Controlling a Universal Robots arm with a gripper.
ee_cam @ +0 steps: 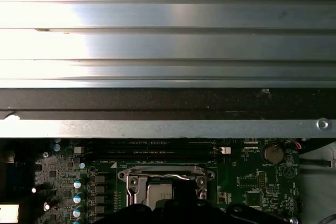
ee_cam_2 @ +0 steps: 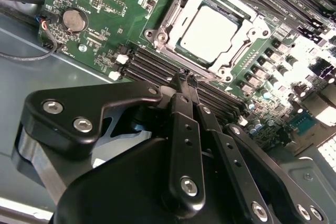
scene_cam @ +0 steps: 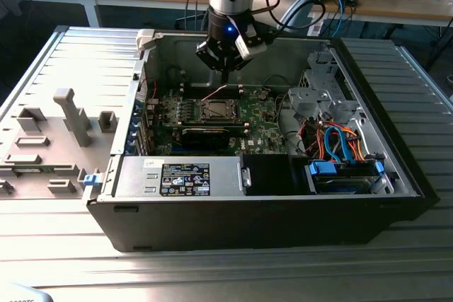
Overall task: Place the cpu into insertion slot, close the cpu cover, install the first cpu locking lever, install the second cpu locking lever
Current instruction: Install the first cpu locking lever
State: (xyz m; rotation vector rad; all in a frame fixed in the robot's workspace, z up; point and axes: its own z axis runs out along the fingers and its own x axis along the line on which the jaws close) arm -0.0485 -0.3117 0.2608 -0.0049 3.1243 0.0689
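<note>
The cpu, a square chip with a dull silver top, lies in the insertion slot on the green board inside the open computer case. The cpu cover, a silvery frame with a cut-out centre, lies flat around the chip. A thin wire lever runs along one edge of the socket. My gripper hangs a little above the board beside the socket, over the memory slots, fingers shut together with nothing between them. In the exterior view the gripper is just behind the socket.
Black memory slots flank the socket, and a coin battery sits further off. The case wall rises close by. A power supply, a drive cage and loose cables fill the case. Grey fixture blocks stand at the exterior view's left.
</note>
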